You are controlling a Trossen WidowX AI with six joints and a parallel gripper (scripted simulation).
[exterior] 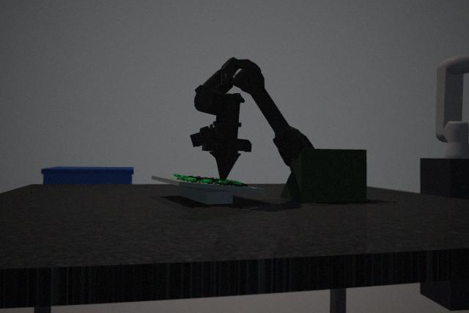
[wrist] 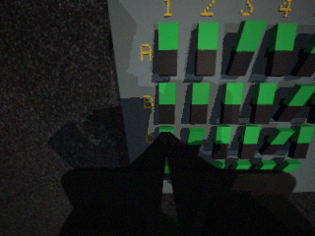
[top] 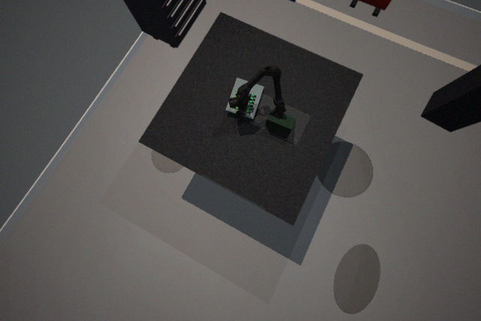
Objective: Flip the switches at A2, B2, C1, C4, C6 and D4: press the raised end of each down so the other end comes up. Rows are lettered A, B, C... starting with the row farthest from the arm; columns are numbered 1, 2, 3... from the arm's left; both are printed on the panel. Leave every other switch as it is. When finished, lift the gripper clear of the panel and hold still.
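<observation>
The grey switch panel (top: 258,90) (exterior: 204,195) (wrist: 133,74) lies tilted on the dark table, with rows of green-and-black rocker switches and yellow row letters and column numbers. My gripper (wrist: 165,136) (exterior: 224,177) (top: 235,104) is shut with nothing between the fingers. Its joined fingertips point down onto the switch at C1 (wrist: 166,130), at the panel's left edge, and hide most of that switch. Switch A2 (wrist: 207,48) and switch B2 (wrist: 200,102) show farther up in the wrist view. Row D is mostly hidden behind the fingers.
A dark green box (exterior: 329,174) (top: 280,125) holds the arm's base to the right of the panel. A blue bin (exterior: 87,174) stands far back on the left. A white fixture (exterior: 451,105) stands on a dark block at the right edge.
</observation>
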